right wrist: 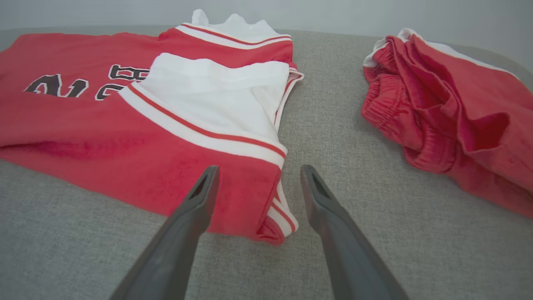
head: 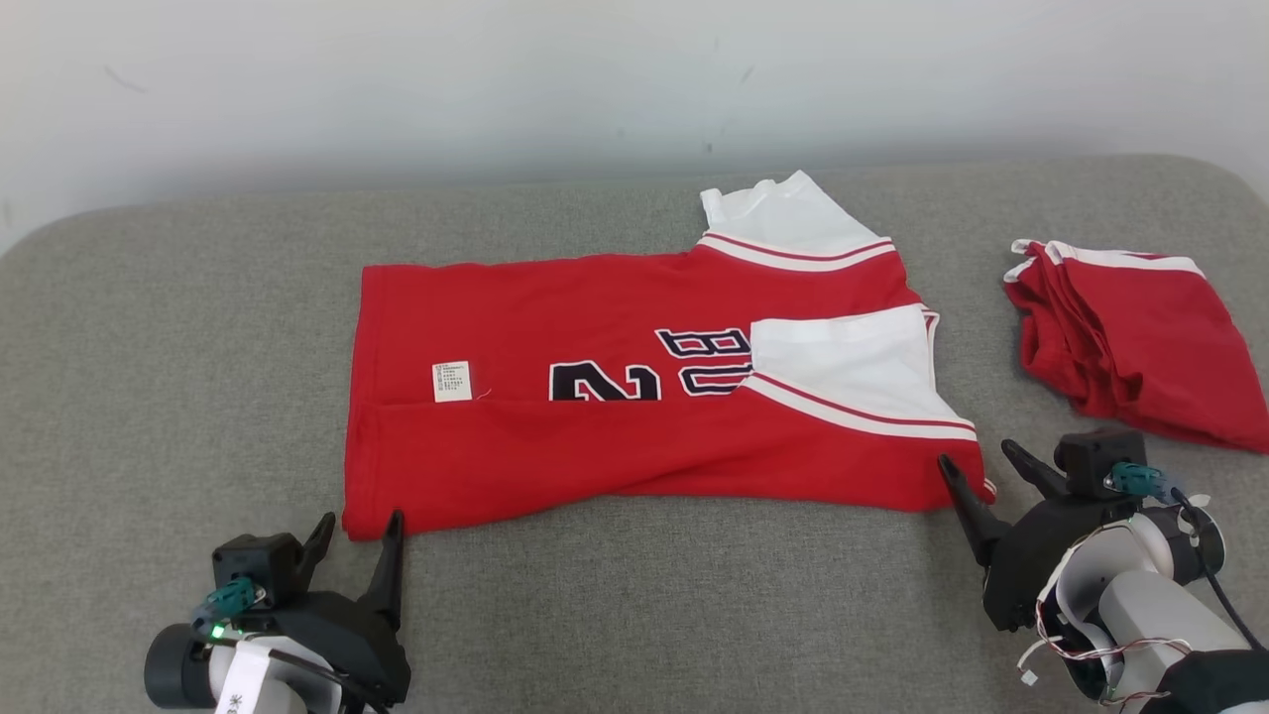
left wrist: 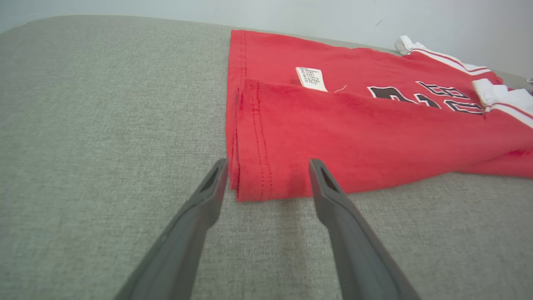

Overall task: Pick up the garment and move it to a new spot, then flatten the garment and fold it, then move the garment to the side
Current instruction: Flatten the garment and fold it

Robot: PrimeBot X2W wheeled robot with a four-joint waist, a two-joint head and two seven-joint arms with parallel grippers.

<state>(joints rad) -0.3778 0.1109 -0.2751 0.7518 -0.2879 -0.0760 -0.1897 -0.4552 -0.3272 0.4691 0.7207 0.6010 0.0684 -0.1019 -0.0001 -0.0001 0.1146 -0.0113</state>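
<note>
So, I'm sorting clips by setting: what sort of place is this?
Probably a lab or test station for cloth folding rather than a home: a grey fabric-covered table stands against a bare pale wall, with a red jersey spread flat and a second red garment lying beside it.

Beyond the left gripper (head: 362, 516), we cannot read the tiny print on the garment's (head: 595, 446) white label (head: 452, 381). The garment's dark lettering (head: 605, 382) is partly hidden under a folded white panel (head: 843, 362). To the right gripper's (head: 974, 451) right, a second red cloth (head: 1140, 337) runs off the picture's edge.
</note>
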